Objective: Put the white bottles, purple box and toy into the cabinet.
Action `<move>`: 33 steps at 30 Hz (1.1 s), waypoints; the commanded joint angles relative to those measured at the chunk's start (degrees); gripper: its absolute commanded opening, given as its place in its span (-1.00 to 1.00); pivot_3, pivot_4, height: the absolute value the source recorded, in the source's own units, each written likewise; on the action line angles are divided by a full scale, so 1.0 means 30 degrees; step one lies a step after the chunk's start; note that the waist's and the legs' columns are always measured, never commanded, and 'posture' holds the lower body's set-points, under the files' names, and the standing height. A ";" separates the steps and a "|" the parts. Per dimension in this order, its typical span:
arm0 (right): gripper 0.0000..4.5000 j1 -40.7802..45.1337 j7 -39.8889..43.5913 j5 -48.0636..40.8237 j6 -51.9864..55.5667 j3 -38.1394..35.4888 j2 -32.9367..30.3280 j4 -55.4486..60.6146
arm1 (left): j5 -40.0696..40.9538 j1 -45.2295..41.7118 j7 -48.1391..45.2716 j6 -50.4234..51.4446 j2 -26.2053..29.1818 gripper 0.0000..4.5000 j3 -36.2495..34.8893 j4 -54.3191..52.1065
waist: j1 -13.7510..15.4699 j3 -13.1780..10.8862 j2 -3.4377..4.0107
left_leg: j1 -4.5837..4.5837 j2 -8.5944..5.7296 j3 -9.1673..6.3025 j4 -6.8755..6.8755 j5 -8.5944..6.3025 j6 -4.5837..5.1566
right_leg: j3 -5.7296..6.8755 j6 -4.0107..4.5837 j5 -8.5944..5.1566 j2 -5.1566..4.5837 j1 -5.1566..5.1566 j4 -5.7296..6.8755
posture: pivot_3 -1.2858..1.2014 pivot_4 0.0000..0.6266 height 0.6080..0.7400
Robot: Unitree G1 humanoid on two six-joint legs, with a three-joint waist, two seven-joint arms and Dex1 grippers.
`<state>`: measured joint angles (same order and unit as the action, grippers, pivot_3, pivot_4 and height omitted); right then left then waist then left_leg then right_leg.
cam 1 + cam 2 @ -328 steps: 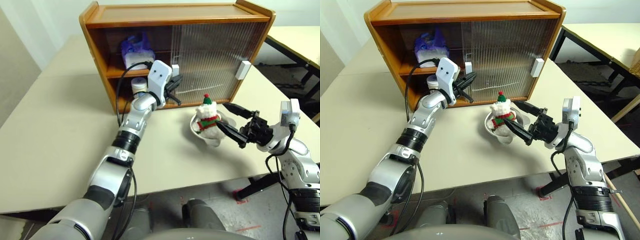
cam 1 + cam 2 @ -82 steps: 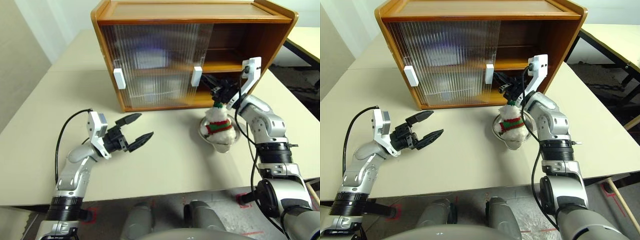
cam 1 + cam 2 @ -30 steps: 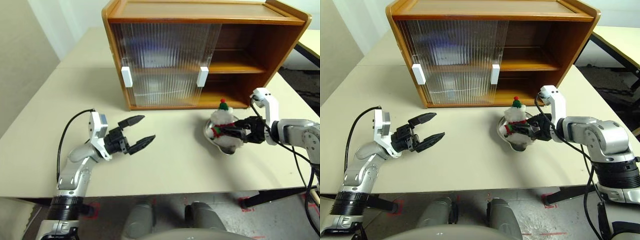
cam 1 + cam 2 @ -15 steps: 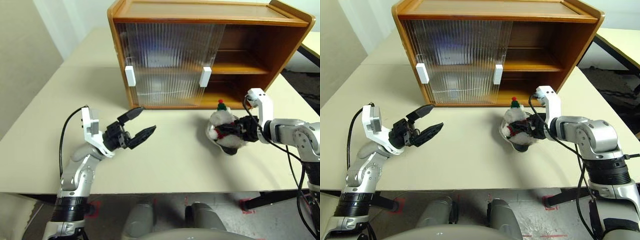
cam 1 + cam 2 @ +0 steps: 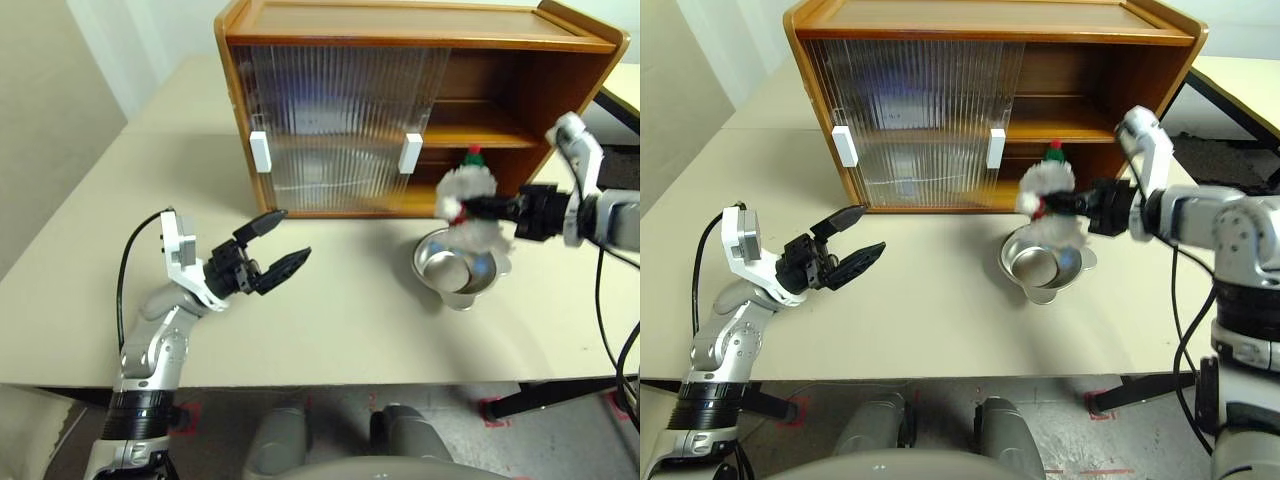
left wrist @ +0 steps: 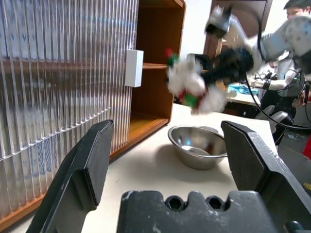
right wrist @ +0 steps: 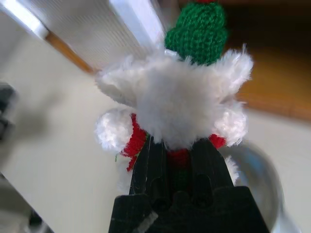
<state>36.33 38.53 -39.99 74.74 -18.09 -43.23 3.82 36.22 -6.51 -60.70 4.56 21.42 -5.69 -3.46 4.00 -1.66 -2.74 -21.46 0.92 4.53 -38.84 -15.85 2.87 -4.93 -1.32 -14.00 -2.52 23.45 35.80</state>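
Nearest me, the left gripper (image 5: 282,262) hangs over bare table (image 5: 340,320), fingers spread wide, holding nothing, pointed toward the cabinet front.

Farther out on my right, the right gripper (image 5: 478,208) is clamped on the toy (image 5: 472,205), carrying it in the air above the bowl (image 5: 453,270) and clear of its rim. In the right wrist view the two fingers pinch the toy low on its body, around the red scarf, with the white fluff bulging out on either side and the green hat on top.

My read on handling: it is light and soft and squashes under the fingers, so there is no breakage risk. The fur is loose pile, though, and a pinch on fluff alone could slip. The scarf band looks like the firmest spot, and that is where I have it. It may swing or flop on a quick move.

The bowl is metal and empty, and sits free on the table.

Beyond stands the cabinet (image 5: 420,25). Its right side is open on both shelves, directly behind the toy. The doors (image 5: 340,120) cover the left side; something blurred shows through the ribbing, which I cannot identify.
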 commanded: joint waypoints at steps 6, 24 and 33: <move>-0.83 0.2254 -0.2004 0.2298 -0.5597 -0.0184 0.1155 -0.3319 | -0.0208 -0.0349 -0.0038 -0.0052 -0.0067 1.00 0.0119 0.0333 | 0.0002 0.0001 0.0002 | -0.0005 -0.0001 0.0002 0.0004 0.0000 -0.0001 | 0.0000 0.0003 0.0001 -0.0004 0.0002 -0.0002 | 0.15 -1.00 1.00; -0.83 0.6696 -0.2649 0.6965 -1.8564 0.0758 0.3696 -1.4242 | -0.0482 -0.0470 0.0245 -0.0265 -0.0227 1.00 0.0256 0.0284 | -0.0170 0.0005 0.0049 | -0.0011 -0.0006 -0.0001 0.0019 -0.0004 0.0000 | 0.0009 0.0033 0.0032 -0.0073 0.0019 0.0023 | 0.16 -1.00 1.00; -0.83 0.8040 -0.3257 0.8888 -2.2778 0.1406 0.4053 -1.9334 | -0.0585 -0.0317 0.0368 -0.0404 -0.0374 1.00 0.0276 0.0204 | -0.0171 0.0007 0.0067 | -0.0004 -0.0005 -0.0006 0.0077 -0.0007 -0.0007 | 0.0010 0.0048 0.0039 -0.0115 0.0027 0.0019 | 0.18 -1.00 1.00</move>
<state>59.27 29.94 -14.82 8.54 -14.22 -30.80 -52.06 35.54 -7.65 -59.74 3.82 20.50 -5.48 -3.37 3.48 -1.64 -2.54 -21.47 0.90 4.52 -38.60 -15.87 2.85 -4.90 -1.18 -13.88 -2.87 23.54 35.86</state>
